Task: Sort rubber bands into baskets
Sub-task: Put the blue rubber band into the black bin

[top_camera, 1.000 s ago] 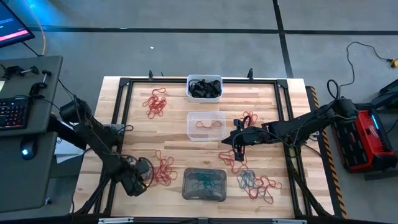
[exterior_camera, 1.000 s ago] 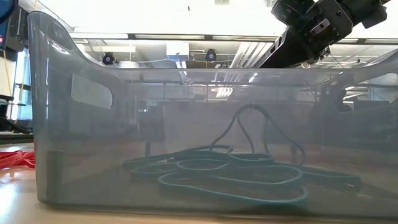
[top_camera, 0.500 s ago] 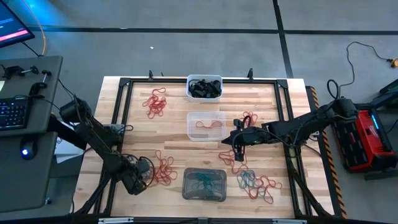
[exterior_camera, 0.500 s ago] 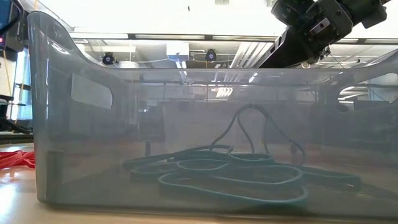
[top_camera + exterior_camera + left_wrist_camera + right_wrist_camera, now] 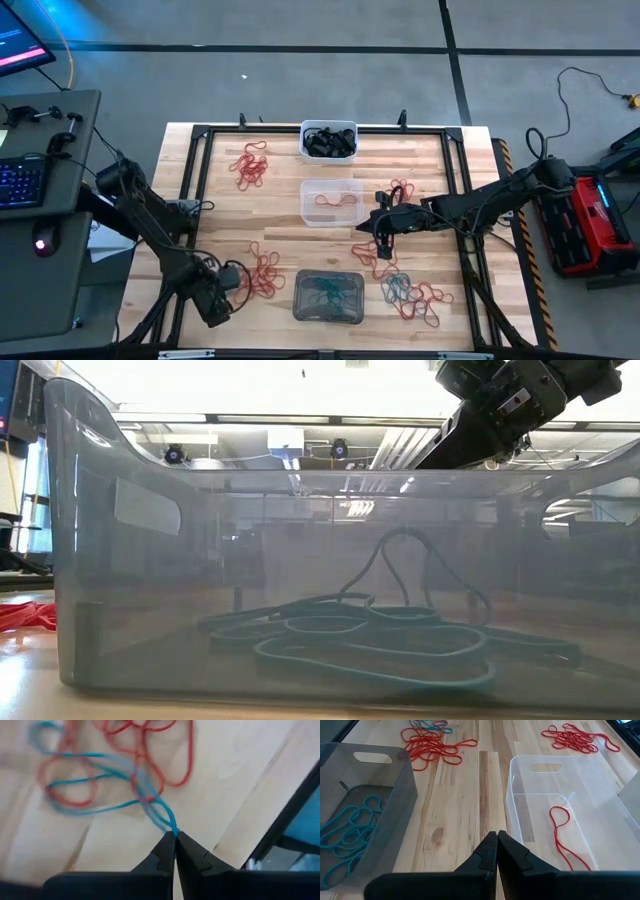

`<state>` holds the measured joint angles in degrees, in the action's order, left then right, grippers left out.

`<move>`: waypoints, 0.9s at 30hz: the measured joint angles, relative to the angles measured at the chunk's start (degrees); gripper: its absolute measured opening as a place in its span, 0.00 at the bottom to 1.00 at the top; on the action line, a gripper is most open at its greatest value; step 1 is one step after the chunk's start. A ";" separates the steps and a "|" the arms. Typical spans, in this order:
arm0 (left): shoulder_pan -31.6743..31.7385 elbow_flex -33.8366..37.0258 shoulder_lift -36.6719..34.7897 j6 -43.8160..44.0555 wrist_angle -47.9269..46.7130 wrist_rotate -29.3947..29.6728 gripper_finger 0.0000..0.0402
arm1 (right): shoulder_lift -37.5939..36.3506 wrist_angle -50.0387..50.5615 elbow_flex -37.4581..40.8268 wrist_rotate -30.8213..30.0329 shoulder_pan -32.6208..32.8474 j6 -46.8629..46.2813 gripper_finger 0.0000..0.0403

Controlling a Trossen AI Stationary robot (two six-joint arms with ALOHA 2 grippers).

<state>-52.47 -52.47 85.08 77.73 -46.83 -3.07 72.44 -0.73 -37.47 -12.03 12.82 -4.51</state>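
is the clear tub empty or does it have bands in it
Not empty: the clear plastic tub holds one thin red rubber band, lying on its floor.

Table [image 5: 280, 215]: pale wood planks, visible grain and knots, smooth matt finish. Frame [image 5: 200, 160] on it: black metal, matt. Grey basket [image 5: 328, 297]: translucent plastic, smooth, glossy with reflections. Clear basket [image 5: 333, 201]: transparent plastic, glossy. White basket [image 5: 328, 141]: opaque plastic, smooth. Rubber bands [image 5: 250, 165]: thin rubber, matt, in red, teal and black. Left gripper [image 5: 174, 838] fingers [image 5: 162, 855]: black plastic, matt, slightly grained. Floor [image 5: 300, 80]: grey, smooth, dull.
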 joint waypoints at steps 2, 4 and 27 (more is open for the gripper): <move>0.00 -1.61 0.00 0.00 -3.86 -0.96 0.00 | 0.00 0.00 0.00 0.00 -0.02 0.00 0.00; 0.00 -3.32 0.00 0.00 -7.30 -1.65 0.00 | 0.00 0.00 0.00 0.00 -0.02 0.00 0.00; 0.00 -14.86 -0.02 -0.52 -32.63 -0.70 0.03 | 0.00 0.07 0.00 0.00 -0.01 0.02 0.00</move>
<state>-52.47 -67.33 85.06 77.21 -79.46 -3.77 72.44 -0.67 -37.47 -12.03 12.81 -4.49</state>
